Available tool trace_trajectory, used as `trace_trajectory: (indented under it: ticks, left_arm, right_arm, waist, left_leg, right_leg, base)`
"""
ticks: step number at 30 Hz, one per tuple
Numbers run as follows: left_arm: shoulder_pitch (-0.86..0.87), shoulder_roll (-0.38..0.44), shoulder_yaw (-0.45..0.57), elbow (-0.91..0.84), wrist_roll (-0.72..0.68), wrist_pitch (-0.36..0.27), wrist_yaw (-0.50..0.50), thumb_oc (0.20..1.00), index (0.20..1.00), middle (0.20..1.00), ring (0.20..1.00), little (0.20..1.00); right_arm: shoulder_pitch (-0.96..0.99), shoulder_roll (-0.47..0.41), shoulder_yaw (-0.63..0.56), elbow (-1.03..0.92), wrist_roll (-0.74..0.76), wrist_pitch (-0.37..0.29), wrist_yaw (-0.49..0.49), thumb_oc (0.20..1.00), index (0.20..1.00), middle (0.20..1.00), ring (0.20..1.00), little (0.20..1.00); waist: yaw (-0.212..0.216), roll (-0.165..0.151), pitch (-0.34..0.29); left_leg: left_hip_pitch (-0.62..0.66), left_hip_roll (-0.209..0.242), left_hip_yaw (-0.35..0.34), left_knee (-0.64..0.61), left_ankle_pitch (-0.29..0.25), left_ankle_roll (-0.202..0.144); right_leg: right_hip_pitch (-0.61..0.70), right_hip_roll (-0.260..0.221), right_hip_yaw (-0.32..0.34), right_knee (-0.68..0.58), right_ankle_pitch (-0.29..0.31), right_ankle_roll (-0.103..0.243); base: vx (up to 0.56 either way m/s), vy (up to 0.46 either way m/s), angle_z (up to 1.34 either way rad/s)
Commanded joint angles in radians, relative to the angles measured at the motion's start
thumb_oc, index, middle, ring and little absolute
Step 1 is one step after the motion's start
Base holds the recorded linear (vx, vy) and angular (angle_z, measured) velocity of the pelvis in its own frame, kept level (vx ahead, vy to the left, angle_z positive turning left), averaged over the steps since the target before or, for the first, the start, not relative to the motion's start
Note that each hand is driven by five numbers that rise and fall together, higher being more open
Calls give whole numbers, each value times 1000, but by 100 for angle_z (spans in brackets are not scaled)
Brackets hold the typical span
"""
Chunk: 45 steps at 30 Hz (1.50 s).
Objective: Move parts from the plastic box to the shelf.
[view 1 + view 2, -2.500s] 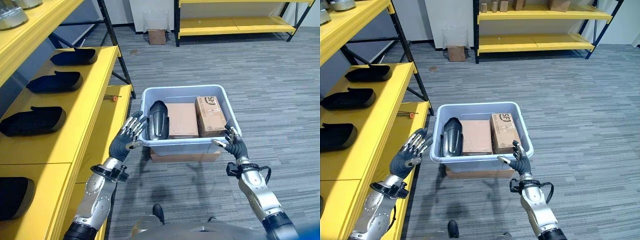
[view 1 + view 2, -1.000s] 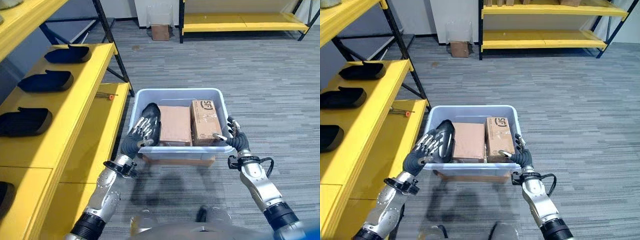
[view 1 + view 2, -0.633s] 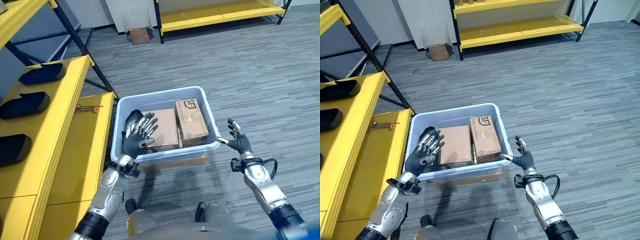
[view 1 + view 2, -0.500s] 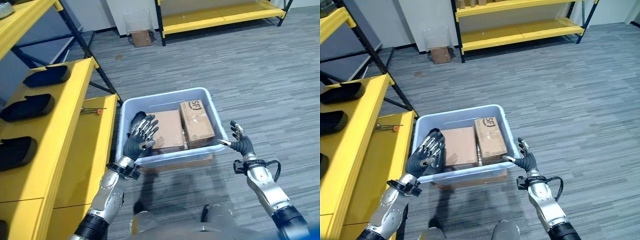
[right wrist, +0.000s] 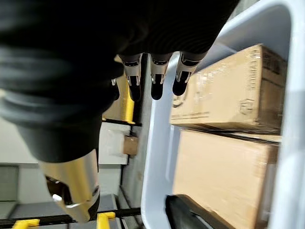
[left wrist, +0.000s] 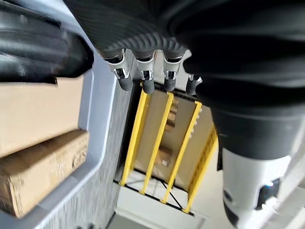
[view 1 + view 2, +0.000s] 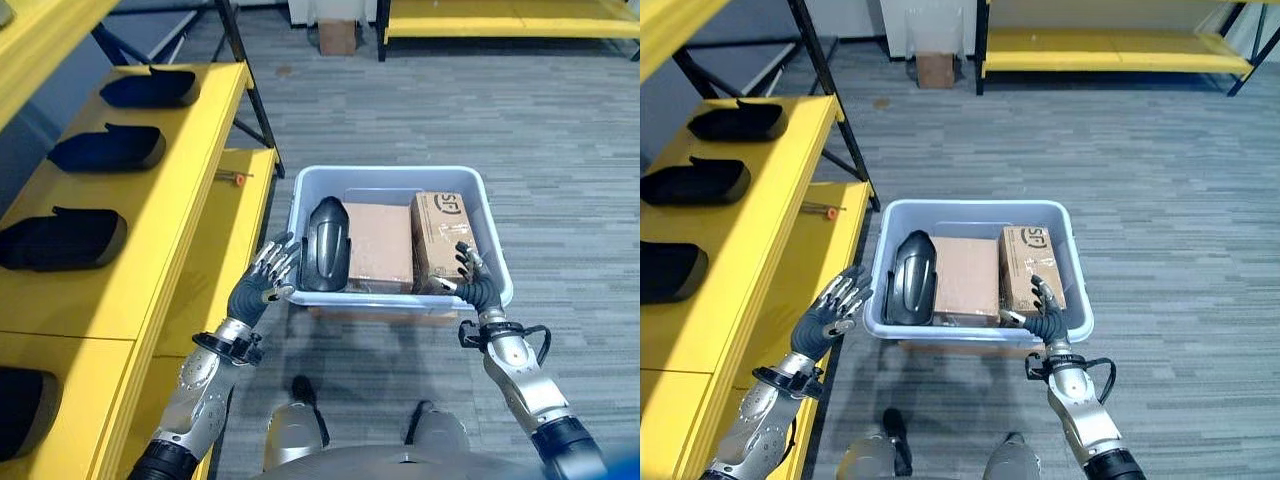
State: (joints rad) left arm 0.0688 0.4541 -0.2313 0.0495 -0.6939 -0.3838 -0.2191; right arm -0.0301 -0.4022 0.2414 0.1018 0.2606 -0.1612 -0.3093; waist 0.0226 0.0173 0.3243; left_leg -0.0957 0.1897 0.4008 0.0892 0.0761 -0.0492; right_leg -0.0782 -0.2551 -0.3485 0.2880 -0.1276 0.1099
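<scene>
Plastic box point(image 7: 400, 180) holds one black part point(image 7: 326, 255), seemingly two cartons point(image 7: 378, 245); both hands' fingers point(image 7: 272, 262) spread, empty.

Grey striped carpet floor point(image 7: 1160, 190) across the frame; small brown cardboard box point(image 7: 933, 68) against a white wall point(image 7: 930, 15) at upper centre; low yellow rack point(image 7: 1110, 45) upper right.

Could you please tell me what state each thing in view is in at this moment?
plastic box: on a brown cardboard box, open-topped, holding parts.
black part: lying at the box's left end, ungrasped.
cardboard boxes: two, closed, side by side in the box.
left hand: open, fingers spread, just outside the box's left wall.
right hand: open, at the box's near right corner.
shelf: carrying black parts in a row.
</scene>
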Motion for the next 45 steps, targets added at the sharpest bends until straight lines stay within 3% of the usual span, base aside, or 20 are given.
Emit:
trace_trajectory:
  ticks: [1,7,11,14,15,17,18,19,21,27,34,36,41,45]
  left_arm:
    - [-54,20,32,-104,52,-99,61,1000,1000,1000,1000,1000]
    - [-152,2,-1,-101,152,-92,199,1000,1000,1000,1000,1000]
    - [-264,-19,-35,-62,238,-30,361,1000,1000,1000,1000,1000]
    - [-428,-46,-51,31,411,-21,659,1000,1000,1000,1000,1000]
    - [-507,-48,-52,90,467,2,773,1000,1000,1000,1000,1000]
    - [-628,-59,-65,206,469,27,840,1000,1000,1000,1000,1000]
    - [-673,-71,-53,248,385,80,878,1000,1000,1000,1000,1000]
    - [-697,-92,-38,288,344,95,928,1000,1000,1000,1000,1000]
    - [-729,-107,-20,324,390,110,1015,1000,1000,1000,1000,1000]
    - [-777,-133,0,369,441,171,1115,1000,1000,1000,1000,1000]
    - [-818,-151,25,439,502,239,1319,1000,1000,1000,1000,1000]
    - [-838,-148,28,468,514,259,1277,1000,1000,1000,1000,1000]
    - [-934,-122,-44,559,605,367,1207,1000,1000,1000,1000,1000]
    - [-1006,-90,-98,622,650,412,1155,1000,1000,1000,1000,1000]
  right_arm:
    - [-48,-15,-43,-54,-41,-115,-61,1000,1000,1000,1000,1000]
    - [-78,-31,-25,-77,-30,-118,-58,1000,1000,1000,1000,1000]
    - [-122,-40,-8,-115,-8,-151,-21,1000,1000,1000,1000,1000]
    - [-229,-51,-19,-161,14,-125,-48,1000,1000,1000,1000,1000]
    - [-282,-64,-18,-180,6,-84,-46,1000,1000,1000,1000,1000]
    - [-347,-75,-6,-159,13,-52,-63,1000,1000,1000,1000,1000]
    - [-362,-80,-14,-152,7,-78,-81,1000,1000,1000,1000,1000]
    - [-374,-74,-20,-159,-8,-102,-94,1000,1000,1000,1000,1000]
    - [-400,-64,-30,-193,-34,-100,-118,1000,1000,1000,1000,1000]
    - [-425,-56,-42,-242,-33,-72,-147,1000,1000,1000,1000,1000]
    - [-457,-45,-35,-253,-64,-30,-167,1000,1000,1000,1000,1000]
    - [-468,-44,-35,-250,-64,-21,-176,1000,1000,1000,1000,1000]
    - [-506,-62,-39,-237,-42,21,-145,1000,1000,1000,1000,1000]
    - [-512,-78,-38,-227,-26,35,-125,1000,1000,1000,1000,1000]
  waist:
    - [10,-1,-6]
    - [-6,-6,11]
    - [-25,-10,38]
    - [-49,-17,103]
    - [-62,-19,125]
    - [-77,-25,160]
    - [-80,-36,179]
    - [-83,-49,191]
    - [-85,-63,196]
    - [-93,-73,196]
    - [-96,-83,196]
    - [-100,-88,196]
    - [-130,-90,196]
    - [-151,-92,196]
  left_leg:
    - [50,41,-60,20,-53,-29]
    - [25,50,-58,51,-56,-35]
    - [-28,65,-64,104,-59,-44]
    - [-145,74,-84,168,-71,-53]
    - [-185,74,-92,181,-70,-57]
    - [-229,77,-95,215,-78,-56]
    - [-259,77,-94,236,-83,-51]
    - [-292,79,-101,255,-86,-52]
    - [-355,80,-115,284,-93,-52]
    - [-450,76,-125,328,-107,-48]
    - [-528,71,-132,360,-118,-47]
    - [-538,71,-142,382,-146,-56]
    - [-576,83,-120,422,-161,-58]
    - [-593,96,-104,456,-176,-57]
  right_leg:
    - [-8,31,65,14,22,1]
    - [-26,37,83,23,18,-4]
    - [-82,46,115,59,18,-10]
    - [-209,48,149,112,15,-5]
    - [-258,52,161,126,18,-3]
    - [-306,52,178,156,17,-7]
    - [-337,50,180,171,20,-3]
    - [-367,53,180,184,23,0]
    - [-419,55,185,209,21,2]
    - [-506,63,192,240,16,-3]
    - [-575,72,190,257,18,-5]
    - [-581,73,195,272,-1,3]
    - [-629,76,206,290,6,3]
    - [-651,79,215,307,6,0]
  base:
    - [-36,9,1]
    - [-1,0,-1]
    - [-26,-1,-17]
    - [-302,40,-27]
    - [-309,148,-20]
    - [-215,111,-23]
    - [-186,-21,-20]
    - [-193,-45,-11]
    - [-125,-27,-8]
    - [-53,10,-4]
    - [-35,-5,2]
    - [37,-16,4]
    - [11,32,-1]
    - [34,47,-15]
